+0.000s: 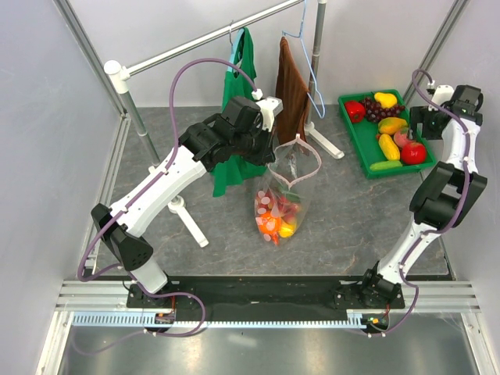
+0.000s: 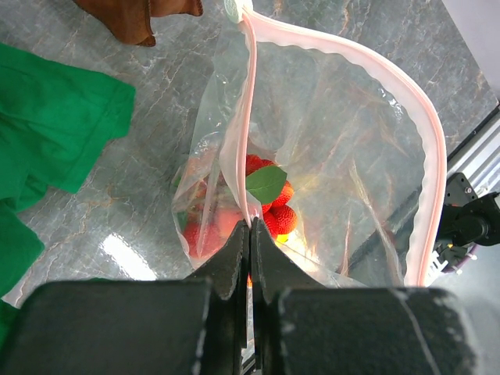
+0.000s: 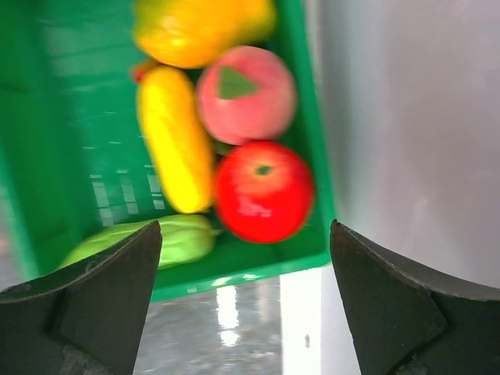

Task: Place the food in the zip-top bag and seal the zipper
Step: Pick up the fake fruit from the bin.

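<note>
The zip-top bag (image 1: 284,195) sits at the centre of the top view, its mouth pulled open into a wide loop edged by the pink zipper (image 2: 432,180). The left gripper (image 2: 250,228) has its fingers pressed together on the near run of that strip, with plastic pinched between them. At the bottom of the bag lies a small heap of food (image 1: 275,217), red, orange and yellow through the dotted plastic. The left wrist view picks out red strawberries (image 2: 275,212) with a green leaf (image 2: 266,183) on top. The rest of the food is in the green tray (image 1: 351,129) at the upper right of the top view. It holds a red piece (image 1: 355,110), purple grapes (image 1: 382,112), a yellow piece (image 1: 385,99), an orange-yellow fruit (image 1: 392,125), a long yellow piece (image 3: 176,141), a pink peach (image 3: 246,94), a red apple (image 3: 264,191) and a pale green piece (image 3: 170,239) along the tray's lower edge. The right gripper (image 3: 246,228) hangs over the tray's right end with its fingers spread wide, holding nothing, the apple showing between them. A green cloth (image 2: 55,133) and a brown towel (image 2: 133,16) hang just left of and above the bag.
</note>
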{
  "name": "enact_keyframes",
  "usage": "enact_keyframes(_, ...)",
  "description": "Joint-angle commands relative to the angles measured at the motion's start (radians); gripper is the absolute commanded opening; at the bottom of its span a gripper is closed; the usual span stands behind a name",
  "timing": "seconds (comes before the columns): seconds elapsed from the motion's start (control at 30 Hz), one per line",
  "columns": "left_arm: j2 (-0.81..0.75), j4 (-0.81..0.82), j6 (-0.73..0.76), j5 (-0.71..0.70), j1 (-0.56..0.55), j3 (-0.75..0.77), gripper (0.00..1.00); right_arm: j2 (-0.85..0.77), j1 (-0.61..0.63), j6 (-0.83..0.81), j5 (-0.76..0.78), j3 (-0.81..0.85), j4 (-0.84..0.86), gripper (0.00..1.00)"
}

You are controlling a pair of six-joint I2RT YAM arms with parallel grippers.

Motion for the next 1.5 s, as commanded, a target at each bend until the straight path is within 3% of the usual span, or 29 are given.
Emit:
enact_keyframes(0.0,0.0,0.051,-0.021,0.014,0.002,0.014,0.02,0.047,0.002,-0.091,0.133,0.052,-0.024,0.96)
enact_keyframes(0.43,-0.013,0.06,-0.021,0.013,0.005,-0.017,0.02,0.168,0.019,-0.085,0.162,0.042,0.024,0.98)
enact_keyframes(0.8,-0.009,0.06,-0.012,0.008,0.005,-0.018,0.02,0.187,0.052,-0.037,0.157,0.013,0.084,0.82)
enact_keyframes(1.3,-0.007,0.06,-0.009,0.013,0.008,-0.023,0.02,0.211,0.056,-0.049,0.194,-0.016,0.1,0.89)
enact_keyframes(1.43,-0.004,0.06,-0.01,0.016,0.008,-0.023,0.02,0.216,0.056,-0.04,0.189,-0.005,0.107,0.86)
enact_keyframes(1.47,-0.003,0.06,-0.01,0.017,0.008,-0.021,0.02,0.221,0.056,-0.04,0.191,-0.001,0.108,0.81)
